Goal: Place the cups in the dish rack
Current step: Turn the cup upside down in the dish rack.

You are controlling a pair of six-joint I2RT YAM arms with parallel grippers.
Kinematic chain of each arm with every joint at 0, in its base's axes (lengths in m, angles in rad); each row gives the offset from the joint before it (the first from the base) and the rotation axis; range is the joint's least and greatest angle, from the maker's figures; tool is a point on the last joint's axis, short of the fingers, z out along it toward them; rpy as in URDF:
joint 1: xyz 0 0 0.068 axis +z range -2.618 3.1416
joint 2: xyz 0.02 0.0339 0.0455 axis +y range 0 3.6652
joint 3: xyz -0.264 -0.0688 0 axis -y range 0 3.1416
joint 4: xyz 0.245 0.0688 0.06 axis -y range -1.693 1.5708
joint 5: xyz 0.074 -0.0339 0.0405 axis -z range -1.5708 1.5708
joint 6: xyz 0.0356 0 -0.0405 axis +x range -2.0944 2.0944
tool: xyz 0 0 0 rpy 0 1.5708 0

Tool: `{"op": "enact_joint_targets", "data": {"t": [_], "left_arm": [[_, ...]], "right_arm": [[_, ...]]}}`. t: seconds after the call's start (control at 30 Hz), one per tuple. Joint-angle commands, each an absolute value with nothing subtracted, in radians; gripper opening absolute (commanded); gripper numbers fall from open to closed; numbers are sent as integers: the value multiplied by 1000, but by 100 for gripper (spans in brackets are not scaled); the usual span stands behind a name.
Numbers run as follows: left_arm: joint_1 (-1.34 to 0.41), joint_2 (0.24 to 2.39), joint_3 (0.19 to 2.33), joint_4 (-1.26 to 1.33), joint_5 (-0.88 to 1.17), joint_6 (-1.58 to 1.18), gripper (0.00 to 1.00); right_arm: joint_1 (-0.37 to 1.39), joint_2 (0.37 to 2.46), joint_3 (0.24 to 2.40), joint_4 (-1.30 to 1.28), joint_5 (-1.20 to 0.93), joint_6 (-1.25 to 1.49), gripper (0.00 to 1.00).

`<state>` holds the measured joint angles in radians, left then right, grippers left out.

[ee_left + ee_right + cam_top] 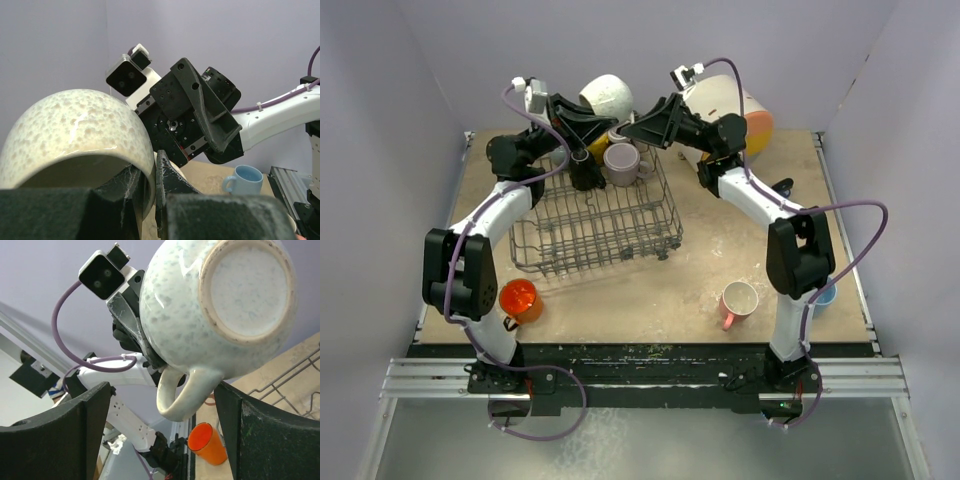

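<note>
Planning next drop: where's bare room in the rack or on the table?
Free: near rows of the dish rack; table between rack and pink mug. Crowded: rack's far edge, where left end effector, right end effector, speckled mug and mauve mug bunch.

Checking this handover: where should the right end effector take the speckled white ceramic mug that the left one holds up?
Probably the handle loop, approached from the base side. The speckled white ceramic mug is tipped with its base facing the open right end effector, and the handle hangs between its fingers. The left end effector pinches the rim wall, so the rim is taken.
</note>
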<state>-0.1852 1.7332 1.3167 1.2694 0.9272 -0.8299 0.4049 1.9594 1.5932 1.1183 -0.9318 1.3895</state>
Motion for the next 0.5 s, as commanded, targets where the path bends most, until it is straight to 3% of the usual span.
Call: {"op": "enact_joint_targets", "data": {"t": [0.0, 0.23, 0.37, 0.47], "left_arm": [[-189, 1696, 1375, 1383, 913, -800, 0], [-195, 1690, 1367, 1386, 917, -795, 0], [-196, 1691, 1365, 1392, 922, -803, 0], [-196, 1692, 1361, 1397, 921, -805, 0]], "right_arm": [[417, 1954, 1638, 1139, -896, 1415, 82], [422, 1956, 1635, 1113, -888, 1417, 52], [426, 1957, 1634, 1115, -887, 1420, 26], [428, 1957, 1630, 1118, -887, 1423, 13]]}}
